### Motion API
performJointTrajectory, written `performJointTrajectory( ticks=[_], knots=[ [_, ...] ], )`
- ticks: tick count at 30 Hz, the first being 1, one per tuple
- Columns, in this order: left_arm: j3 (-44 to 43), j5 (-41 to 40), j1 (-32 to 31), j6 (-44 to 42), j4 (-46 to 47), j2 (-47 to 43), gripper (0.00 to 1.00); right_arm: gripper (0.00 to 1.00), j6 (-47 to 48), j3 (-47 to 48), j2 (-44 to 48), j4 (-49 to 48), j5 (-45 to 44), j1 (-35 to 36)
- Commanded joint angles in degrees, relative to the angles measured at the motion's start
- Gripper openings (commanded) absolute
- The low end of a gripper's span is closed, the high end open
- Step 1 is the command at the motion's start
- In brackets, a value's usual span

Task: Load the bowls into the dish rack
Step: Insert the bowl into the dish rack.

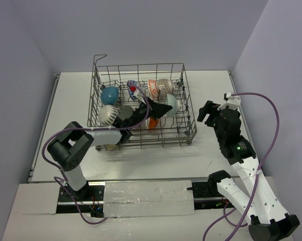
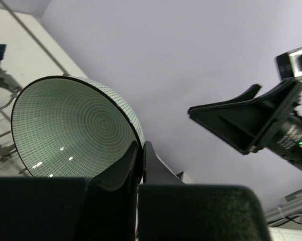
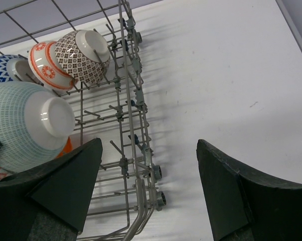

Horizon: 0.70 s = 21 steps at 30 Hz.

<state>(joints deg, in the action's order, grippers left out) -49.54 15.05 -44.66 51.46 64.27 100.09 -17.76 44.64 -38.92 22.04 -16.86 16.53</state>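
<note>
The grey wire dish rack (image 1: pixel 186 100) stands mid-table with several bowls on their sides among its tines. My left gripper (image 1: pixel 163 108) reaches into its right half and is shut on the rim of a pale green patterned bowl (image 1: pixel 173 104). In the left wrist view the fingers (image 2: pixel 128 160) pinch that rim, and the green bowl (image 2: pixel 70 125) faces the camera. My right gripper (image 1: pixel 205 111) hangs open and holds nothing just right of the rack. Its wrist view shows the rack's corner (image 3: pixel 136 150) and the green bowl's (image 3: pixel 30 120) underside.
Other bowls in the rack: teal (image 1: pixel 110 94), white dotted (image 1: pixel 107 114), blue-and-white (image 1: pixel 133 89), orange-and-white (image 1: pixel 153 88), brown patterned (image 1: pixel 165 86) and an orange one (image 1: pixel 152 123) under the left gripper. Bare white table (image 1: pixel 211 85) lies right of the rack; walls close in on three sides.
</note>
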Motion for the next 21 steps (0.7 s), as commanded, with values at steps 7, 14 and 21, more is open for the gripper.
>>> performJointTrajectory(
  ticks=[7,14,21],
  knots=[
    [-6.44,-4.06,-2.88,-4.53,-13.46,-5.87,0.00,0.83,-0.35,-0.08,0.77,-2.44,0.34,0.34],
    [-10.23,-4.24,-2.80,-0.93,-20.24,-4.82,0.00,0.83,-0.35,-0.35,1.91,-2.71,0.86,0.34],
    [-9.26,-5.55,-2.88,0.04,-19.71,-4.55,0.00,0.83,-0.43,-0.35,2.18,-2.97,1.74,0.25]
  ],
)
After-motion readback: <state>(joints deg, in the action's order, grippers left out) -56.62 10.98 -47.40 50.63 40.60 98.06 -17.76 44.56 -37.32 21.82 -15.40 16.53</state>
